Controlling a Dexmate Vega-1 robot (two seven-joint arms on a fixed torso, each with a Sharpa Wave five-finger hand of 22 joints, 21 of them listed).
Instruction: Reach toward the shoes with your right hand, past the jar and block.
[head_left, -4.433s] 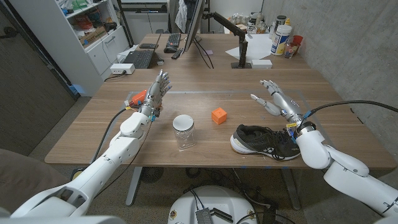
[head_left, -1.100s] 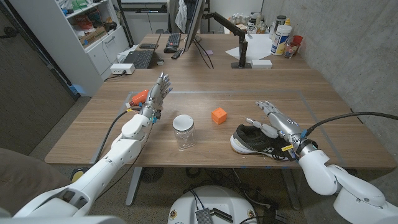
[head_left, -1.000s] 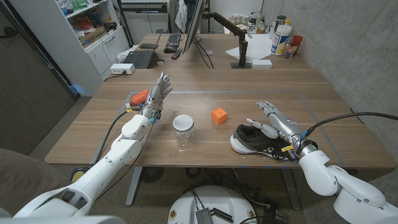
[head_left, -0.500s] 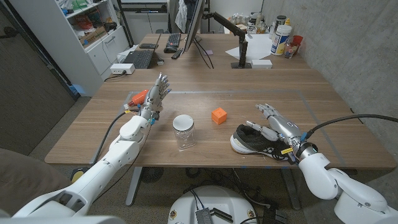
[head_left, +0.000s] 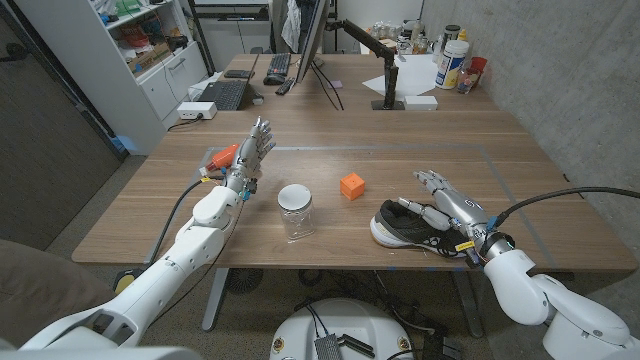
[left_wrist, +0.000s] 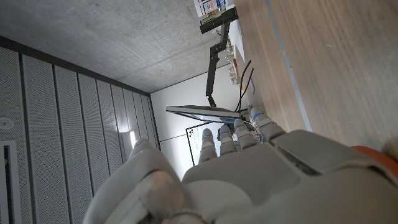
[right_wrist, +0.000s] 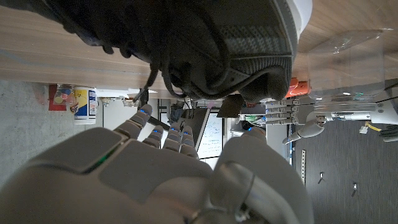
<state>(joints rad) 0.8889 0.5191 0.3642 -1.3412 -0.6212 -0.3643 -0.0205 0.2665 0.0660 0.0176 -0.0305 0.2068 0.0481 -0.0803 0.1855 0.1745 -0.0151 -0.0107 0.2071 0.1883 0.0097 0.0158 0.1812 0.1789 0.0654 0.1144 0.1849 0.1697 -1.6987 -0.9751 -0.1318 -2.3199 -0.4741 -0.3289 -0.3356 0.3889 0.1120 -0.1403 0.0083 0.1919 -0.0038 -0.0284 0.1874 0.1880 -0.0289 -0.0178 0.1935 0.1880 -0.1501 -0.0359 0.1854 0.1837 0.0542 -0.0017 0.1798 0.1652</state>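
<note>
While your right hand (head_left: 447, 205) hangs over the shoe (head_left: 420, 228), its fingers (head_left: 428, 179) are spread and grasp nothing; the thumb reaches toward the shoe's open collar, and you cannot tell from the head view whether any fingertip touches the fabric. Black with a white sole, the shoe stands upright on the wooden surface (head_left: 520, 200), directly under and just ahead of those fingers, its toe pointing toward the robot's right. In the right wrist view the same shoe (right_wrist: 205, 43) sits just past the fingers (right_wrist: 146, 121), laces hanging loose, sole edge white at one end.

Beyond the fingers toward the robot's left, the orange block (head_left: 351, 185) sits near the shoe's heel but apart from it. Farther the same way stands the clear jar (head_left: 295, 211), upright, with a white rim, well apart from the shoe.

Your left hand (head_left: 248, 160) is raised above the surface on the far side of the jar, palm on edge, fingers (head_left: 262, 133) straight, close together and released, holding nothing. An orange part (head_left: 223, 154) shows just beside that hand. In the left wrist view the fingers (left_wrist: 239, 134) point toward a monitor (left_wrist: 202, 111) on its arm at the back of the surface.
</note>
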